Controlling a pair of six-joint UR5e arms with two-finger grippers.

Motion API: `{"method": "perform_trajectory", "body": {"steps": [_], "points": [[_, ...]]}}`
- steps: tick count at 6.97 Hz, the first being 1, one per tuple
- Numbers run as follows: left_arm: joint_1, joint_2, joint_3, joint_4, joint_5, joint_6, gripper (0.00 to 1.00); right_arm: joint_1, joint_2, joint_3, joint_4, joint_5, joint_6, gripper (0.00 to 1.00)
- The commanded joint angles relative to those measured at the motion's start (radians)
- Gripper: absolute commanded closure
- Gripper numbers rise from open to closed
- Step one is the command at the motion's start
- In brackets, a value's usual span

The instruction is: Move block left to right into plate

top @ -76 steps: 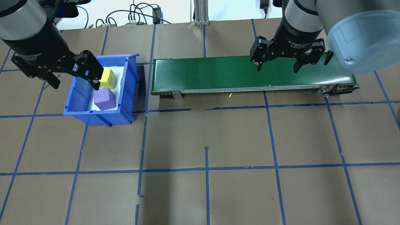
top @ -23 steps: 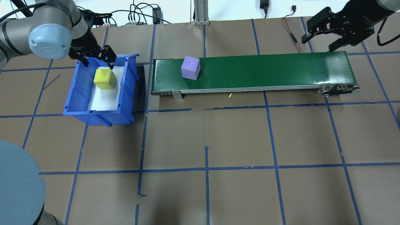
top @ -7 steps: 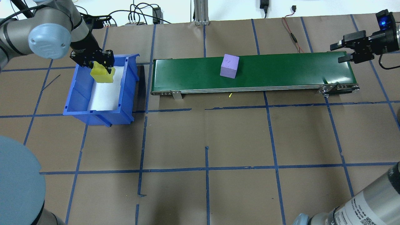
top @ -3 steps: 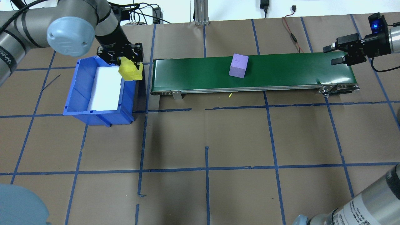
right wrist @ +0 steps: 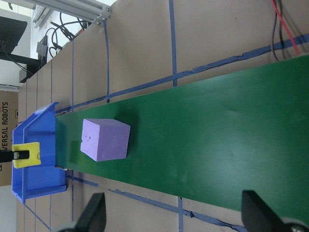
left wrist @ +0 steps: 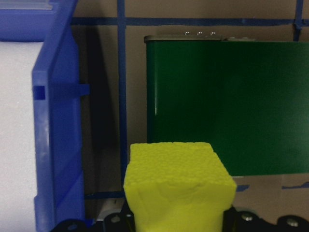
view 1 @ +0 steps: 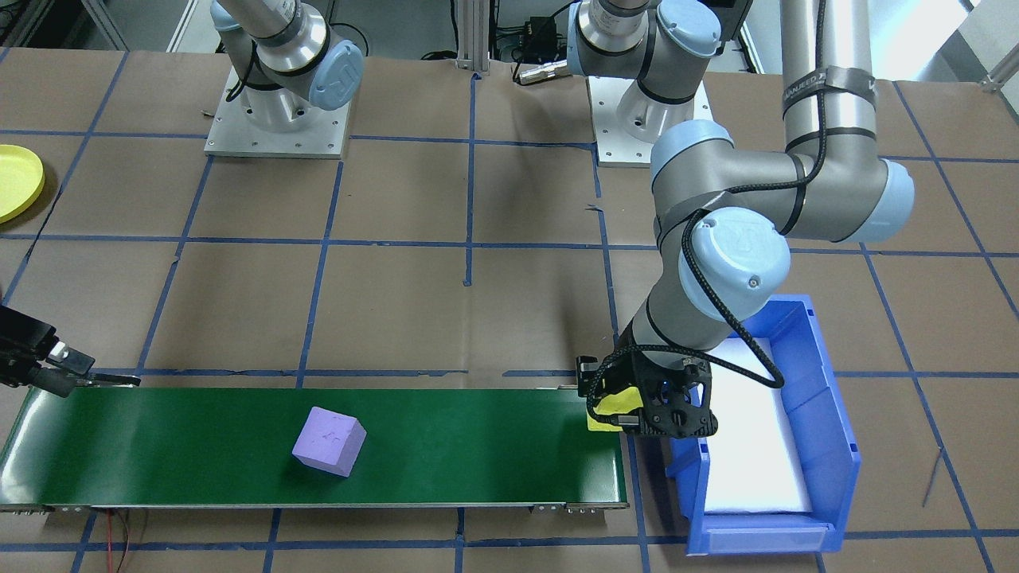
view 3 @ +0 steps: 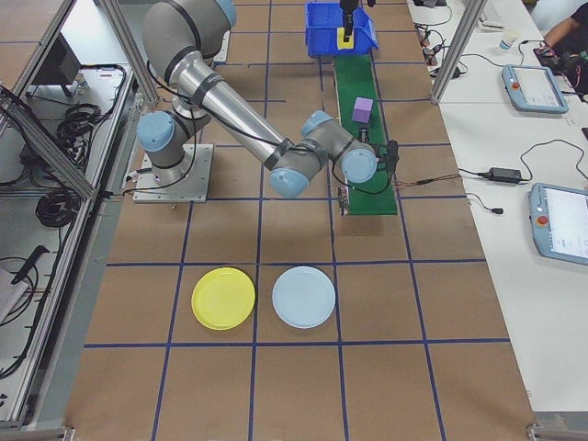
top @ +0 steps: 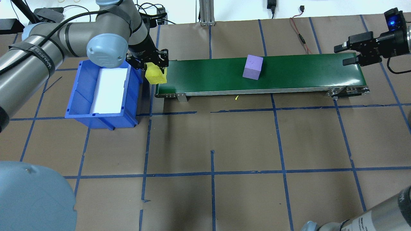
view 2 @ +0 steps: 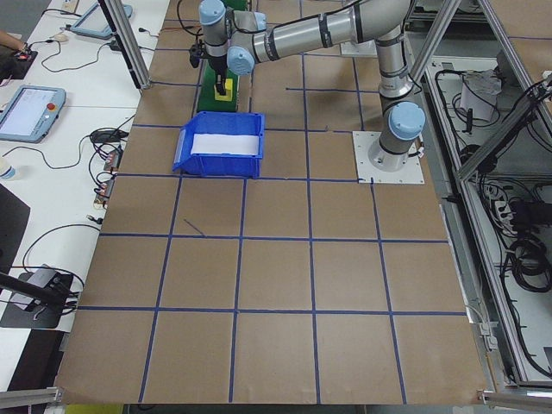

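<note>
Left gripper (top: 156, 64) clamped on yellow block (top: 155, 75), fingers mostly hidden, above conveyor (top: 289, 72) end near blue bin (top: 84, 106). Right gripper (top: 348, 54) spread wide, unladen, opposite end. Purple block (top: 252, 67) mid-conveyor. Yellow plate (view 3: 223, 298) far from conveyor, cut off in front view.

One camera looks steeply down from across the surface, facing the robot's bases at the top of its frame. The overhead one sits behind the robot, looking forward and down; both take in the green conveyor belt (top: 260, 75) and the blue bin (view 1: 804, 398). Two high cameras stand at either end of the surface and look along it, with the belt far off. The left wrist camera hangs close above the yellow block (left wrist: 178, 186) at the belt's end. The right wrist camera looks down the belt's length toward the purple block (right wrist: 105, 140).
</note>
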Motion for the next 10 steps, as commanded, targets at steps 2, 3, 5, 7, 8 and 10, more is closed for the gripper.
{"method": "perform_trajectory", "body": {"steps": [2,3,5,7,8,10], "points": [[-0.011,-0.067,-0.004,0.148,-0.004,-0.058,0.87,0.0,-0.02,0.068,0.011,-0.004,0.015,0.0],[-0.031,-0.077,-0.004,0.156,-0.02,-0.069,0.84,-0.002,-0.02,0.081,0.015,-0.01,0.017,0.0],[-0.041,-0.088,-0.007,0.165,-0.017,-0.077,0.34,-0.003,-0.023,0.069,-0.004,-0.01,0.015,0.0],[-0.041,-0.056,-0.007,0.165,-0.017,-0.08,0.0,-0.003,-0.023,0.069,0.015,-0.108,0.004,0.0],[-0.041,0.002,-0.007,0.144,-0.012,-0.077,0.0,-0.002,-0.02,0.071,0.001,-0.101,-0.002,0.0],[-0.035,0.171,0.002,-0.079,-0.001,-0.058,0.0,-0.002,-0.022,0.077,-0.001,-0.096,-0.057,0.04]]}}
